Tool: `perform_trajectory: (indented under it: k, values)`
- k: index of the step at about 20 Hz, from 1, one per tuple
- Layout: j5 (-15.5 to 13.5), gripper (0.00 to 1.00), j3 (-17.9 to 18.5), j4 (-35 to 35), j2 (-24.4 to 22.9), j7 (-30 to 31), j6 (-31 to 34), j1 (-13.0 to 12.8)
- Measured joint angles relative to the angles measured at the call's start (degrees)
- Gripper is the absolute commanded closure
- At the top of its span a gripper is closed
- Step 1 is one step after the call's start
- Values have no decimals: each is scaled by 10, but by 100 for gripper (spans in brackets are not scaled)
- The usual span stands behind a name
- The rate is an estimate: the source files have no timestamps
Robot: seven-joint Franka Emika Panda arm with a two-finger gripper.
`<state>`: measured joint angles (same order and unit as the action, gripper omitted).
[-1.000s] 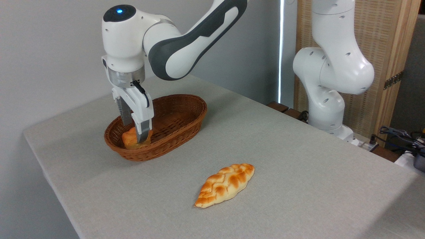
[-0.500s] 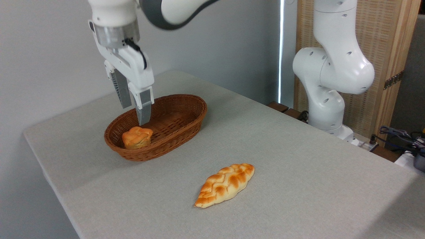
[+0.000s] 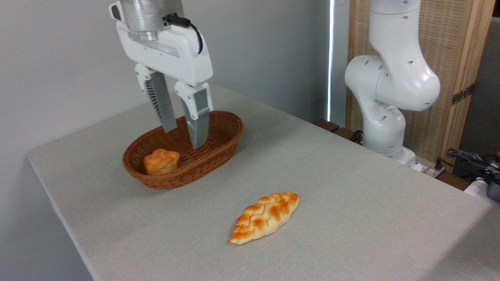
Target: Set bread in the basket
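Bread, a small round orange-golden bun [image 3: 161,161], lies inside the oval brown wicker basket [image 3: 218,146], at its left end.

Above the basket hangs the white two-finger gripper [image 3: 183,138], fingers apart and holding nothing. A grey cloth-covered table [image 3: 351,203] carries also a long braided golden loaf [image 3: 265,217]. Behind stand a plain grey wall [image 3: 58,58] and a woven wooden screen [image 3: 453,58].

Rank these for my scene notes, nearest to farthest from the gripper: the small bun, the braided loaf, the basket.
Measured from the open gripper:
1. Basket: right below the fingertips.
2. Small bun: in the basket's left end, just down-left of the fingers.
3. Braided loaf: out on the table, toward the front right.
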<state>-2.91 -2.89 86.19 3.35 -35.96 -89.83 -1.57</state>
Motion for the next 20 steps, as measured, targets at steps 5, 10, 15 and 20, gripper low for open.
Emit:
perform_trajectory:
  k: [5,10,15,20]
  values:
    - [-1,0,6,12,-11,-13,12,-8]
    - [-1,0,8,61,-43,-16,9,-9]
    - [-1,0,12,69,-48,-17,-9,-10]
    - [-1,0,20,85,-50,-17,-41,-10]
